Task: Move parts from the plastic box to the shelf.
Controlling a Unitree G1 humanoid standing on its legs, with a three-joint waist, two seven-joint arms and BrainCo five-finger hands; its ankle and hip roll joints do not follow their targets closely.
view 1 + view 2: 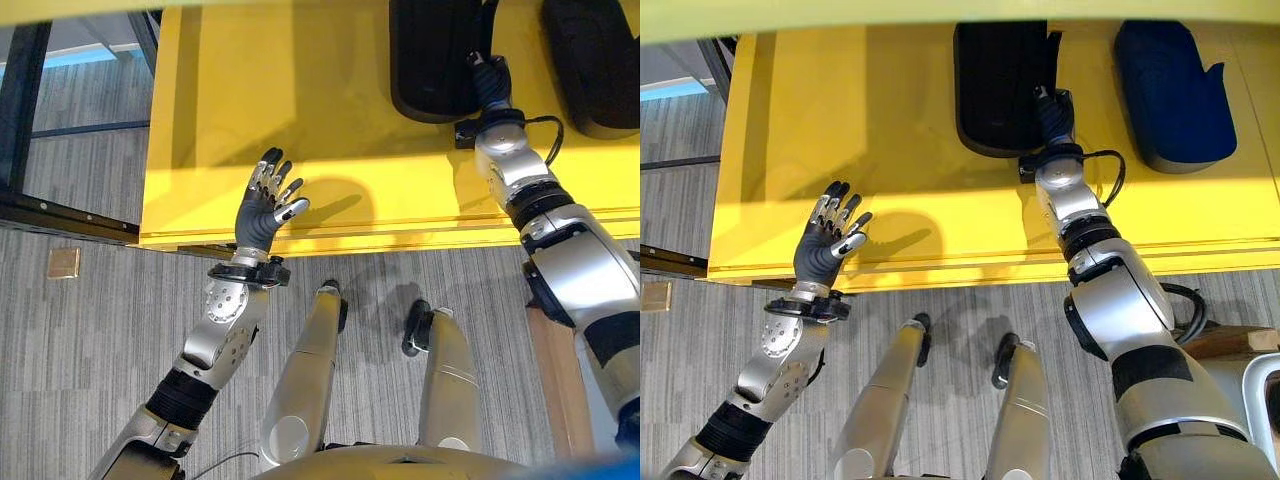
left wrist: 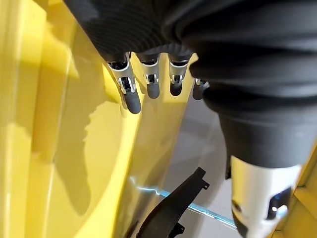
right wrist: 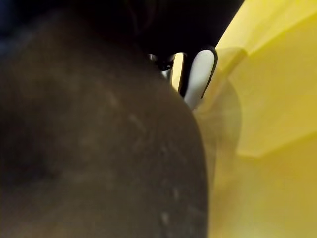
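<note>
A yellow shelf [image 1: 300,120] spreads across the head views. Two parts lie on its far side: a black moulded part [image 1: 995,80] and a dark blue one [image 1: 1175,85] to its right. My right hand [image 1: 1052,115] reaches in over the shelf and rests against the right edge of the black part; the dark cover hides its grip. My left hand [image 1: 265,210] hovers above the shelf's front edge. It is open and holds nothing, and its straight fingers [image 2: 131,96] show in the left wrist view.
A dark metal frame [image 1: 20,110] stands left of the shelf over grey carpet. A small brown square [image 1: 63,262] lies on the floor. A wooden edge [image 1: 555,380] and a pale container rim [image 1: 1262,400] sit at the lower right.
</note>
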